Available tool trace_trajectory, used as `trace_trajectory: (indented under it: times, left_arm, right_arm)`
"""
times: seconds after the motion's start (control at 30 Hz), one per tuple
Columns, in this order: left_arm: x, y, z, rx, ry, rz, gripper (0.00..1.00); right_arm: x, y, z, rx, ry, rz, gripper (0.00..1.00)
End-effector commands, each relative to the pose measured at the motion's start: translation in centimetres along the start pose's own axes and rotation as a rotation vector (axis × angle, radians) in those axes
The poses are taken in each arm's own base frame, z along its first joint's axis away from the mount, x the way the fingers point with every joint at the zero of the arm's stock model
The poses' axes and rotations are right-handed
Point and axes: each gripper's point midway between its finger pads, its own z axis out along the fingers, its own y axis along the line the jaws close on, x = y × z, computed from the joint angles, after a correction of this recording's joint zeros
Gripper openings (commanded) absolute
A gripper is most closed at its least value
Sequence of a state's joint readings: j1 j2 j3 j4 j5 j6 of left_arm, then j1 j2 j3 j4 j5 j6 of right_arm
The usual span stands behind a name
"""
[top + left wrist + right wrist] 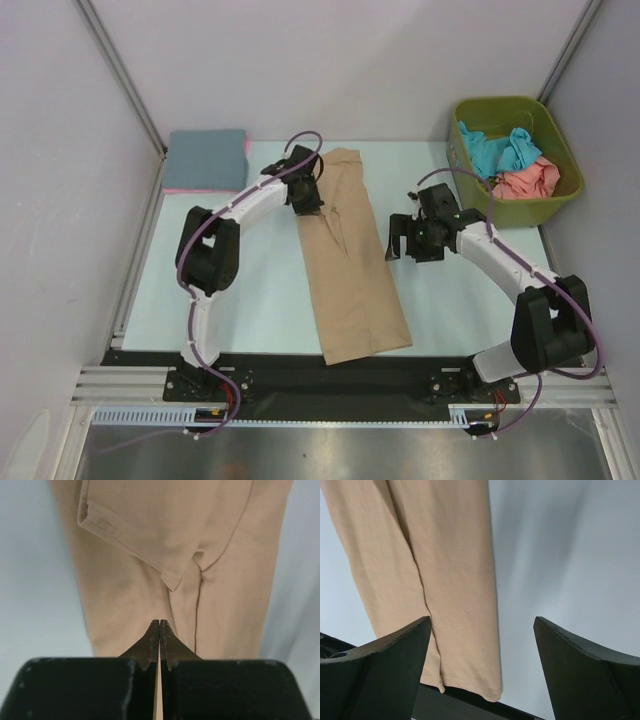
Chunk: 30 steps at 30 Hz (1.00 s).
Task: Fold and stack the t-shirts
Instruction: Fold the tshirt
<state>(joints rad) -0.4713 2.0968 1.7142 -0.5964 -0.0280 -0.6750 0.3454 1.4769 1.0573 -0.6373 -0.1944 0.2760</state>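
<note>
The tan t-shirt [352, 270] lies flat on the table as a long narrow strip running from the back to the front edge. It also shows in the left wrist view [230, 580], with a sleeve folded over it, and in the right wrist view [455, 575]. My left gripper [310, 200] hovers over the strip's back part; its tips [159, 625] are pressed together with no cloth seen between them. My right gripper [403, 250] is wide open and empty [482, 622] just off the strip's right edge.
A folded slate-blue shirt [206, 155] lies on a pink one at the back left. An olive-green bin [560, 200] at the back right holds a teal shirt [500, 148] and a salmon shirt [526, 182]. A black rail [330, 375] runs along the front edge.
</note>
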Motion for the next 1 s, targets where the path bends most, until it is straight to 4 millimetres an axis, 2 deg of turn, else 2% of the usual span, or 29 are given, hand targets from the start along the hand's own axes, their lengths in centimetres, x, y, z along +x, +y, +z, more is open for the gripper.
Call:
trace_trajectory:
  times: [0.0, 0.13, 0.3, 0.4, 0.63, 0.97]
  left_arm:
    - [-1.6, -0.4, 0.1, -0.038, -0.038, -0.024, 0.00]
    - [-1.4, -0.2, 0.9, -0.059, -0.048, -0.060, 0.00]
    - [-0.8, -0.8, 2.9, -0.035, -0.020, -0.081, 0.00]
    - [-1.0, -1.1, 3.5, -0.027, -0.029, -0.084, 0.00]
    - [-2.0, -2.0, 4.1, -0.007, -0.042, -0.074, 0.00]
    - [-0.6, -3.9, 5.0, 0.044, -0.005, -0.084, 0.00]
  right_arm:
    - [-0.8, -0.9, -1.9, 0.022, -0.055, 0.000, 0.90]
    - [-0.5, -1.9, -2.7, 0.037, -0.071, 0.017, 0.90]
    - [-0.1, -2.5, -2.6, 0.040, -0.069, 0.036, 0.90]
    - [-0.1, -2.6, -2.5, 0.032, -0.068, 0.042, 0.90]
    - [0.1, -2.8, -2.4, 0.031, -0.066, 0.043, 0.91]
    - [0.1, -3.0, -2.6, 0.028, -0.071, 0.041, 0.91]
